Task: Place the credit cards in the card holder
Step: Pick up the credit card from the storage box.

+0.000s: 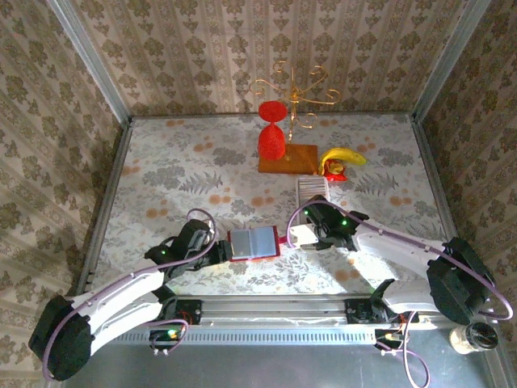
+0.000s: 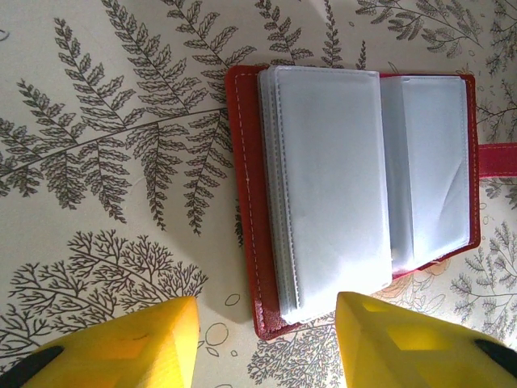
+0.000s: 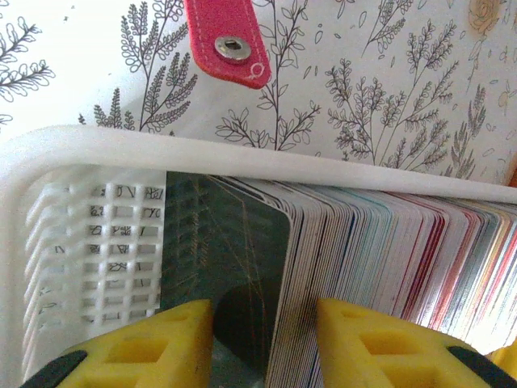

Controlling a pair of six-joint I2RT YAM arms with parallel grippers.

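The card holder (image 1: pixel 254 242) lies open on the table between the two arms, red outside with pale sleeves (image 2: pixel 335 186) inside. Its clasp tab (image 3: pixel 226 44) points right. My left gripper (image 1: pixel 218 250) stands open over the holder's left edge, and its yellow fingers (image 2: pixel 121 347) straddle the lower left corner without touching it. The credit cards (image 3: pixel 388 259) stand on edge in a white mesh basket (image 3: pixel 242 153); a dark green card (image 3: pixel 234 242) is at the front. My right gripper (image 3: pixel 264 339) is open and reaches into the basket, with the front few cards between its fingers.
At the back stands a red goblet (image 1: pixel 272 137) on a brown wooden board (image 1: pixel 288 158), with a gold wire stand (image 1: pixel 295 89) behind and a banana (image 1: pixel 343 158) to the right. The card row (image 1: pixel 313 190) stretches back toward the board. A small bottle (image 1: pixel 472 337) sits beyond the near right edge.
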